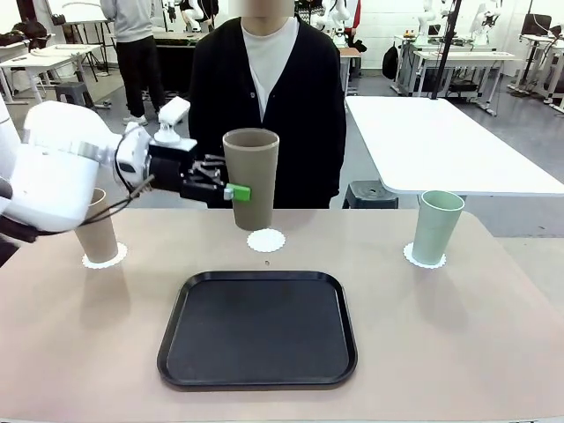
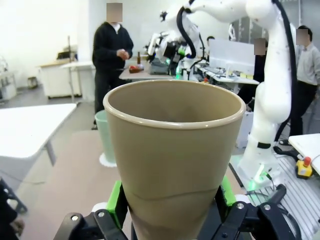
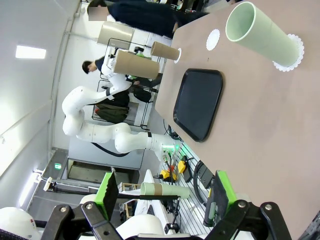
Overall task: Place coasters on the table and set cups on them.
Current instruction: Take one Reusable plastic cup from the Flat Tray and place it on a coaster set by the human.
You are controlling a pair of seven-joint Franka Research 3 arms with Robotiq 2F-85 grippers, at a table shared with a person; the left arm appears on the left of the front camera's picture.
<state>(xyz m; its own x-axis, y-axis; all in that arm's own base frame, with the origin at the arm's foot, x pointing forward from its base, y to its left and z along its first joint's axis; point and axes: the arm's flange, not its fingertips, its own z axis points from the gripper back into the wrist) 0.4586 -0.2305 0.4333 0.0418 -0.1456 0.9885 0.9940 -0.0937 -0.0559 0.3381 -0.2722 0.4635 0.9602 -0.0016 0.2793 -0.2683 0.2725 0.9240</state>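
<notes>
We hold tan cup [image 1: 251, 179] upright in left gripper [image 1: 231, 191], high above bare coaster [image 1: 265, 240]; right gripper [image 3: 162, 200] released.

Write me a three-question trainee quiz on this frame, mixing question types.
1. True or false: the mint cup stands on a coaster.
2. Which is held off the table? A: left tan cup. B: middle tan cup. C: black tray.
3. Fill in: the bare coaster lies just beyond the ____.

Key: 1 true. 2 B; the left gripper clamps it. 3 tray.
</notes>
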